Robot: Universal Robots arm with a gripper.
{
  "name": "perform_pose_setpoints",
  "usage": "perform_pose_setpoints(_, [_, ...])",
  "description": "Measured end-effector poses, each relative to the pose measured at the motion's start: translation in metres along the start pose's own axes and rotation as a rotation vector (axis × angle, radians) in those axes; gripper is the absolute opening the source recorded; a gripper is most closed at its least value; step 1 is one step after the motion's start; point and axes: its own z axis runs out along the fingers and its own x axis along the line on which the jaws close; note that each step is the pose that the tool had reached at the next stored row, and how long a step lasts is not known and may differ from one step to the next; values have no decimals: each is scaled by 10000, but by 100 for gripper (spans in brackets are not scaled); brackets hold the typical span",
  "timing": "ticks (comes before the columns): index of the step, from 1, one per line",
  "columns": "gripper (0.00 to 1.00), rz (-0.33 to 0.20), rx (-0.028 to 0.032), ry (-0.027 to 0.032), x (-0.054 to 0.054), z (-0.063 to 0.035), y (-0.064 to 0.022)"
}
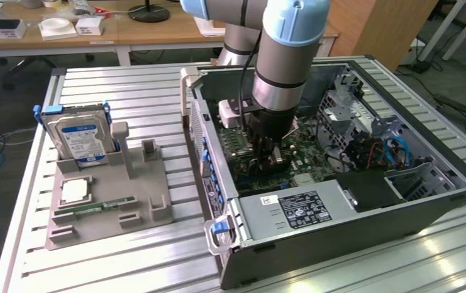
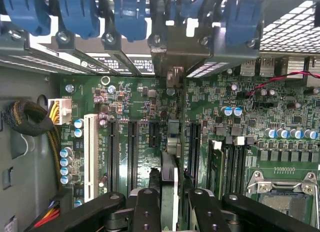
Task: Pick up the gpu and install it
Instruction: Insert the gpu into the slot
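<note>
My gripper reaches down inside the open computer case, just above the green motherboard. In the wrist view the gripper is shut on the gpu. The gpu is a thin dark card seen edge-on between the two black fingers. It stands upright in line with the black expansion slots, and its silver bracket sits against the case's rear slot openings. I cannot tell whether its lower edge is seated in a slot. In the exterior view the gripper hides most of the card.
A grey holder on the slatted table holds a blue-labelled hard drive, a processor chip and a green memory stick. Inside the case are the power supply, blue slot latches, a white slot and a processor socket.
</note>
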Motion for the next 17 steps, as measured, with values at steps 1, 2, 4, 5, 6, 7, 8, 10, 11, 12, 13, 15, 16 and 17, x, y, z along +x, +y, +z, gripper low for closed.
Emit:
perform_pose_setpoints(1, [27,0,-1,1,0,-1,2])
perform_pose_setpoints(2, [27,1,0,-1,0,-2,4])
perform_pose_setpoints(4, [27,2,0,-5,0,-8,4])
perform_pose_setpoints(5, [27,2,0,-7,0,-15,4])
perform_pose_setpoints(6, [27,2,-3,-4,0,-26,5])
perform_pose_setpoints(7, [27,3,-9,5,1,-42,5])
perform_pose_setpoints(8, [27,3,-7,10,2,-61,5])
perform_pose_setpoints(10, [27,4,-8,1,0,-80,5])
perform_pose_setpoints(11, [34,4,-3,3,0,-92,4])
perform_pose_setpoints(12, [34,2,0,2,1,-104,3])
perform_pose_setpoints(13, [34,1,1,0,0,-113,2])
perform_pose_setpoints(15, [34,1,1,0,1,-127,2])
perform_pose_setpoints(16, [34,1,3,-1,0,-129,1])
perform_pose_setpoints(17, [34,1,3,-3,0,-129,2])
